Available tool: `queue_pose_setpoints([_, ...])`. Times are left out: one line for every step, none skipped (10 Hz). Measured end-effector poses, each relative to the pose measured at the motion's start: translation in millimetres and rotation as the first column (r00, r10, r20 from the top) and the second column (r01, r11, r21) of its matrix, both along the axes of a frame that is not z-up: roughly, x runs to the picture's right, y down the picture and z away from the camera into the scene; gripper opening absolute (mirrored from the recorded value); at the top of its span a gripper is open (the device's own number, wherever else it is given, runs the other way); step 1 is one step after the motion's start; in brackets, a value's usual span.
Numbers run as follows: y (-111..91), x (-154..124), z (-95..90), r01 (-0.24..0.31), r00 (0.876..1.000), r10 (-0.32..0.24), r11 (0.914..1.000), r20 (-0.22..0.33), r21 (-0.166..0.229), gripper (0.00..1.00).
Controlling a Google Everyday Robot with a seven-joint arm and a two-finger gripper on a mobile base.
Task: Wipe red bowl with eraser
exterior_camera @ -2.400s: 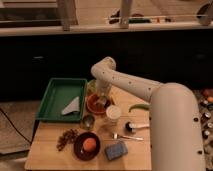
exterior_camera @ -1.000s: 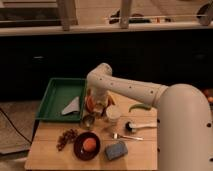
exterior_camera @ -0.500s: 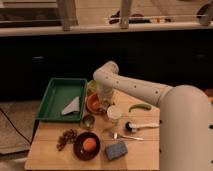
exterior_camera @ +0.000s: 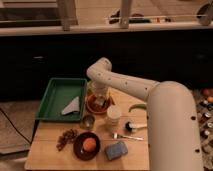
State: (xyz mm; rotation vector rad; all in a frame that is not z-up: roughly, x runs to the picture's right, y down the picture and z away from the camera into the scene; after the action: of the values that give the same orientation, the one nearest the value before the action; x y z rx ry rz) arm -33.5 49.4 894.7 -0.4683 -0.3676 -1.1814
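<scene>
The red bowl (exterior_camera: 92,107), shallow and orange-red, sits on the wooden table (exterior_camera: 50,155) just right of the green tray. My gripper (exterior_camera: 99,98) hangs straight down from the white arm (exterior_camera: 125,84) and is low over the bowl, at or inside its rim. It hides much of the bowl's inside. A small pale object shows at the gripper's tip in the bowl; I cannot tell what it is. A blue-grey rectangular block (exterior_camera: 116,150) lies at the table's front, apart from the gripper.
A green tray (exterior_camera: 56,94) holding a grey cloth (exterior_camera: 71,106) stands to the left. A white cup (exterior_camera: 114,116) and a small metal cup (exterior_camera: 88,121) stand close in front of the bowl. A maroon bowl (exterior_camera: 79,150) holds an orange. A spoon (exterior_camera: 127,136) and a green vegetable (exterior_camera: 136,107) lie to the right.
The gripper has stayed down over the red bowl, shifting right and then a little back left. The other things have not moved.
</scene>
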Motion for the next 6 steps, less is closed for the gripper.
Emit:
queue_pose_setpoints([-2, -13, 0.2, 0.030, 0.999, -0.030, 0.9995, 0.026, 0.006, 0.00])
queue_pose_setpoints([-1, -24, -1.5, 0.051, 0.997, -0.051, 0.9987, 0.052, 0.007, 0.00])
queue_pose_setpoints([0, -33, -4.1, 0.069, 0.995, -0.069, 0.9976, 0.078, 0.005, 0.00])
queue_pose_setpoints([4, -40, -7.9, 0.085, 0.991, -0.085, 0.9964, 0.099, 0.002, 0.00])
queue_pose_setpoints([6, -44, -10.2, 0.096, 0.989, -0.096, 0.9953, 0.112, 0.000, 0.00])
queue_pose_setpoints([14, -48, -16.9, 0.111, 0.985, -0.109, 0.9937, 0.132, -0.010, 0.00])
